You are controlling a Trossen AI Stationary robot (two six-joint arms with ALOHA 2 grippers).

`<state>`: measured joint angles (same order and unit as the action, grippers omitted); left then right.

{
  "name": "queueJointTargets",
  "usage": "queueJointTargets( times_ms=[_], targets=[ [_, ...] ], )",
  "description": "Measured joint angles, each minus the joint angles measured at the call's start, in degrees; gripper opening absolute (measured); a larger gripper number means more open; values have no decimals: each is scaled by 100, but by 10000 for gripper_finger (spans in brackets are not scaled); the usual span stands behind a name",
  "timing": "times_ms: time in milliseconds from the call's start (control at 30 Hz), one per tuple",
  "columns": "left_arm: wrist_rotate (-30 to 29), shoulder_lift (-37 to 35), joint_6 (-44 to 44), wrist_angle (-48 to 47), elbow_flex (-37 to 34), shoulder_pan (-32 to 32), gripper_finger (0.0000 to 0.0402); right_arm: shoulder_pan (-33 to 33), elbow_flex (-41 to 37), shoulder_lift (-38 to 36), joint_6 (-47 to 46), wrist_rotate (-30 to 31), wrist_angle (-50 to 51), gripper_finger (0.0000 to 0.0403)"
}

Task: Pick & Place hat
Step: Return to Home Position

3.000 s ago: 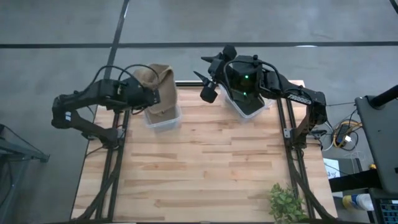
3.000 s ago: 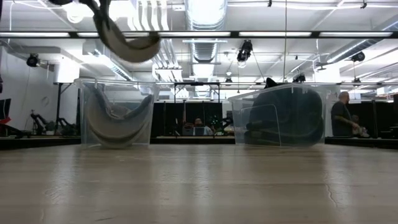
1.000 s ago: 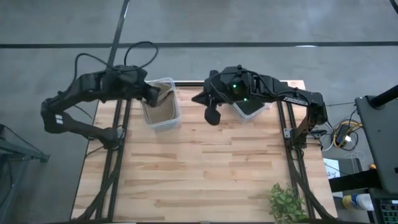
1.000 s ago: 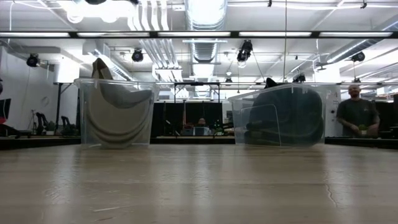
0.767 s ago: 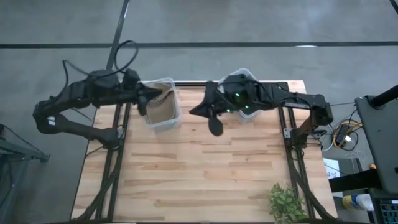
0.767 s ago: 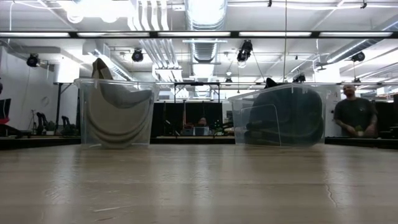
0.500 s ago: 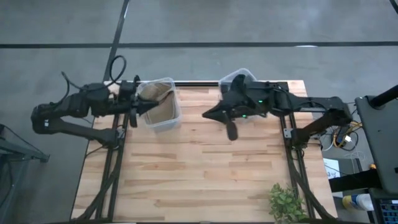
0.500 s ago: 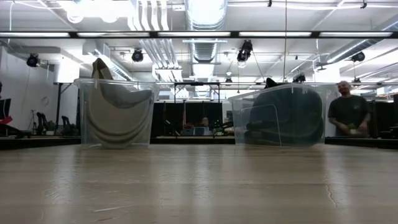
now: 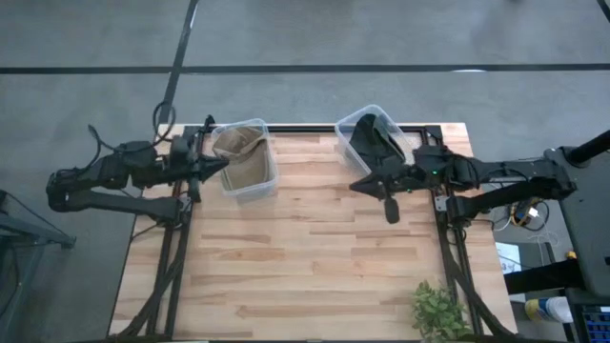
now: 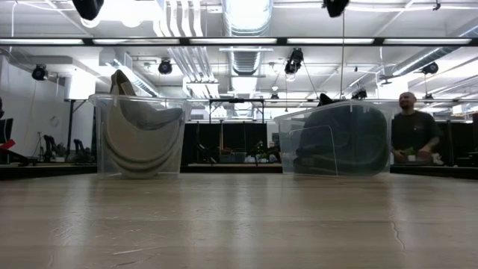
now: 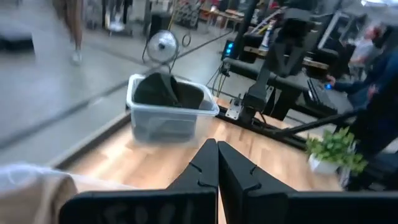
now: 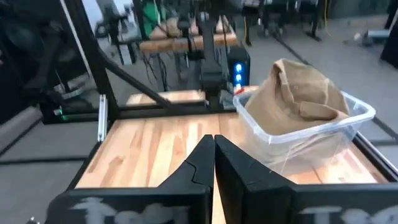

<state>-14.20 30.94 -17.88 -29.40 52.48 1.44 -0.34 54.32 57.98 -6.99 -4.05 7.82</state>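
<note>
A tan hat [image 9: 238, 145] lies in a clear bin [image 9: 255, 186] at the table's far left, and a part of it pokes above the rim [image 10: 119, 81]. It also shows in the right wrist view [image 12: 301, 96]. Dark hats [image 9: 374, 141] fill a second clear bin [image 10: 340, 138] at the far right, which shows in the left wrist view too [image 11: 168, 106]. My left gripper [image 9: 217, 165] is shut and empty just left of the tan hat's bin. My right gripper [image 9: 358, 186] is shut and empty just in front of the dark hats' bin.
Bare wooden table [image 9: 305, 267] spreads out in front of both bins. A green plant [image 9: 438, 310] stands at the near right corner. A person [image 10: 414, 131] stands in the room beyond the table, behind the dark hats' bin.
My left gripper has risen a little and turned beside the tan hat's bin. My right gripper has swung from the gap between the bins toward the table's right and near edges. Both hats' bins have stayed put.
</note>
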Motion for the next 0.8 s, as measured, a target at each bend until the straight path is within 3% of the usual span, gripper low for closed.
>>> queueJointTargets(
  times_ms=[233,433,600,800],
  targets=[
    [-18,-482,429,390,-652,-5,0,0,-1445,-1116,232,-377,-1256,8],
    [3,-975,678,1158,-1549,-12,0,-19,-2235,-1902,810,-335,-714,8],
    [351,-1500,913,1960,-2149,-12,0,-7,-2860,-2498,963,-363,-1442,9],
    [605,-2137,967,1917,-2795,-12,0,-7,-3393,-3044,1002,-378,-1749,9]
  ],
)
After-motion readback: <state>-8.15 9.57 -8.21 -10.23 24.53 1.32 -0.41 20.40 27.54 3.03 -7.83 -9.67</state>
